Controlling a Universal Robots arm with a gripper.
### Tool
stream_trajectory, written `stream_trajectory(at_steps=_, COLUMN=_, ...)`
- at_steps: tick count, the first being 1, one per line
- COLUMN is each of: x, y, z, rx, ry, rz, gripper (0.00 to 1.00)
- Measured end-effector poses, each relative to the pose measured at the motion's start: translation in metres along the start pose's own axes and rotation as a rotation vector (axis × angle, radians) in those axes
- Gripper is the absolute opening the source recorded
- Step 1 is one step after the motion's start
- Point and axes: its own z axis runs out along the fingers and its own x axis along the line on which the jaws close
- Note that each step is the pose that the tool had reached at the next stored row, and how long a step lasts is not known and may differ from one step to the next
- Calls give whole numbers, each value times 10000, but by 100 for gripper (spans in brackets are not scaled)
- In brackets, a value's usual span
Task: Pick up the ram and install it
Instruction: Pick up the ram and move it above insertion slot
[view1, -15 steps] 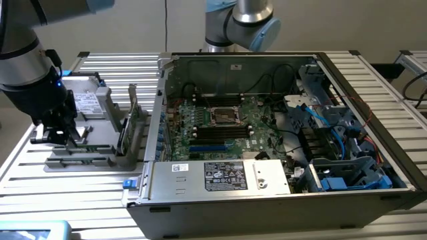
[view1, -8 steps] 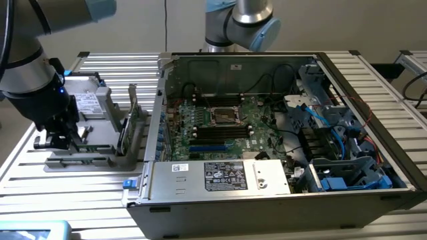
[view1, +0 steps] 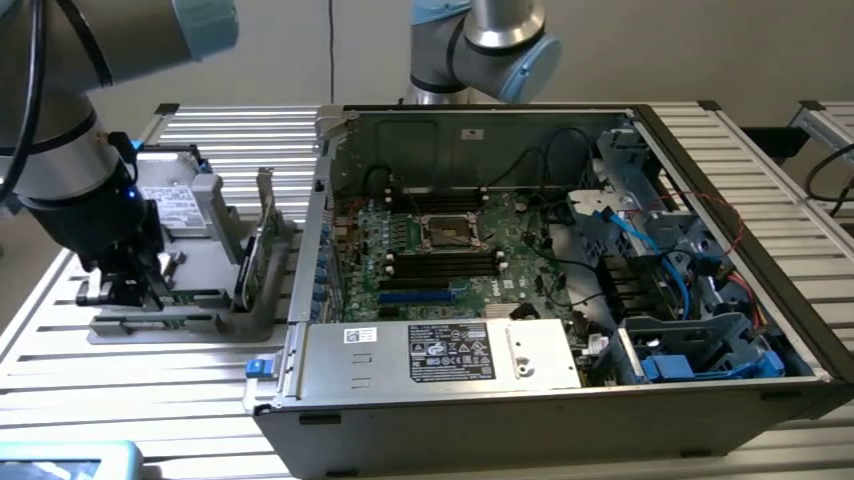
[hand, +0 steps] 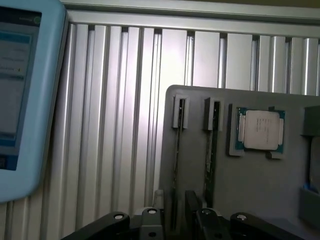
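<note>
Aluminium slatted table (view1: 747, 180) bears a grey tray (hand: 260, 190) and computer case (view1: 534, 420); fingers (hand: 151, 222) part open over the ram (hand: 176, 150), empty.

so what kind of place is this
Probably a robotics lab bench for computer assembly: an open grey metal desktop case with its green motherboard exposed, a ribbed aluminium table, and a flat grey parts tray below the arm's black gripper.

Light fell soft and even from overhead. My wrist view caught pale glare along the bench (hand: 125, 100) slats, and the tablet screen (hand: 12, 75) looked washed out and hazy. My fingers (hand: 151, 224) sat dark in shadow. In the exterior view, the computer case (view1: 534, 425) interior lay dim toward three o'clock.
</note>
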Motion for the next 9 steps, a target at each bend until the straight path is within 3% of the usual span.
stream_trajectory(at_steps=9, x=0, y=2, z=163, rx=-10, ry=-3, rz=24, gripper=31)
